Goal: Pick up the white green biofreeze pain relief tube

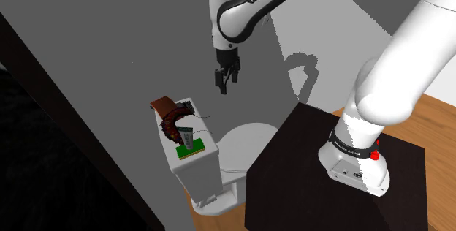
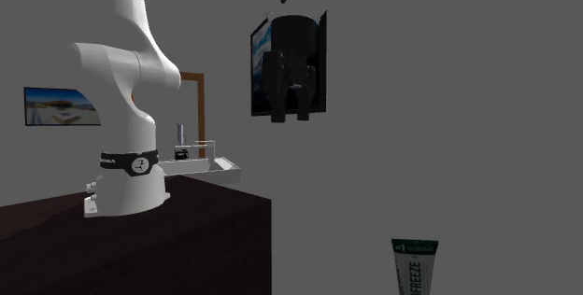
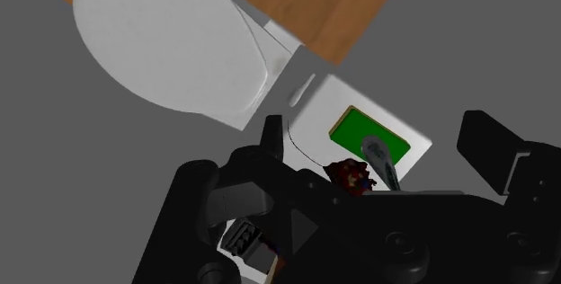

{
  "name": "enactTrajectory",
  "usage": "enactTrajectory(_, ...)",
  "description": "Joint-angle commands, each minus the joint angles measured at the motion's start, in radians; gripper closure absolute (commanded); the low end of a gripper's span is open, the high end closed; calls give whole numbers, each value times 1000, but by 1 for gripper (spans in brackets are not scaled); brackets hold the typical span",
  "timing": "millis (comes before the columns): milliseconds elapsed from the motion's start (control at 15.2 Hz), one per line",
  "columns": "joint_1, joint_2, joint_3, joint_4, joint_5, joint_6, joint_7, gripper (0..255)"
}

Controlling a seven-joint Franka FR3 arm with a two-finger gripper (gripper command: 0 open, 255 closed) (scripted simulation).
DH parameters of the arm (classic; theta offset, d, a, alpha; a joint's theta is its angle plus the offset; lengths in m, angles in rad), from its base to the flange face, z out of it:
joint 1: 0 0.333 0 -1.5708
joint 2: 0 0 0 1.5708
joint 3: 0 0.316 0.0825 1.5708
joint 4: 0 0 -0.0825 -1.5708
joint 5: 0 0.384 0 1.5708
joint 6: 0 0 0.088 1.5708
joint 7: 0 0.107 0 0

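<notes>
Up high with the tool [image 1: 225, 76], hanging over the white toilet tank [image 1: 196, 172] and well apart from everything on its top. Spread wide, with the 2 black fingers [image 3: 490, 152] clear of each other and clasping nothing. Down on the tank top, spotting the white and green tube [image 1: 187, 139]: upright at the flat green block [image 1: 196, 151], with a green band across its upper end and lettering running down the white body. Seen in the second exterior view low at the right, well below the tool. Just beside the tube, toward the shoulder view's left, a curved reddish-brown thing [image 1: 169, 116], too muddled to name. Past the tank, toward the shoulder view's right, the closed toilet lid [image 1: 245, 143], then the dark stand [image 1: 292, 171] on a wooden floor [image 1: 431, 120]. Behind it all, a plain grey wall [image 1: 109, 32].
</notes>
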Motion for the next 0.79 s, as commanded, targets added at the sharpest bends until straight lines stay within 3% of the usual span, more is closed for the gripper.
enactTrajectory(0, 6, 78, 10, 33, -2, 46, 7, 0)
enactTrajectory(726, 59, 505, 42, 274, -56, 234, 67, 0)
